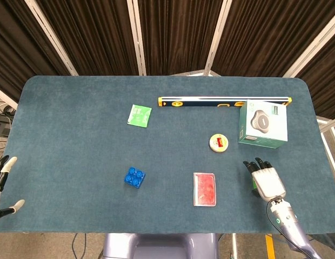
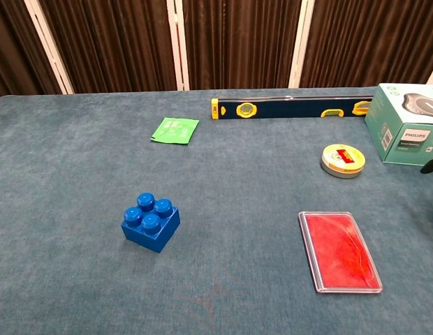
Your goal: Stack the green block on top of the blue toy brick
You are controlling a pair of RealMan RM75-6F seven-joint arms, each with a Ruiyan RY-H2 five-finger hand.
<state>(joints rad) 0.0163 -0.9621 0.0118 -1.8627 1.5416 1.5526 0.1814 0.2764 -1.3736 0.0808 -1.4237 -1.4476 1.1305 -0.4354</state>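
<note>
1. While the head view looks straight down on the table point(image 1: 75, 118), the right hand point(image 1: 266, 181) lies over the green block point(image 1: 253, 185) at about four o'clock from the table's centre. Only a green sliver shows at the hand's left edge, so I cannot tell whether the fingers grip it or merely cover it. The left hand point(image 1: 1, 186) sits off the table's edge at about eight o'clock, fingers apart and holding nothing. The blue toy brick point(image 1: 134, 177) stands at seven o'clock, well apart from the block, with the red card case point(image 1: 204, 189) between them. The round tin point(image 1: 218, 142), the boxed product point(image 1: 262, 124) and the spirit level point(image 1: 224, 101) lie toward two o'clock, and the green packet point(image 1: 139, 115) toward eleven.

2. In the chest view, the blue toy brick point(image 2: 151, 220) stands studs up at eight o'clock. A dark fingertip point(image 2: 431, 166) of the right hand shows at the three o'clock edge, below the boxed product point(image 2: 407, 124). The green block lies out of frame.
</note>
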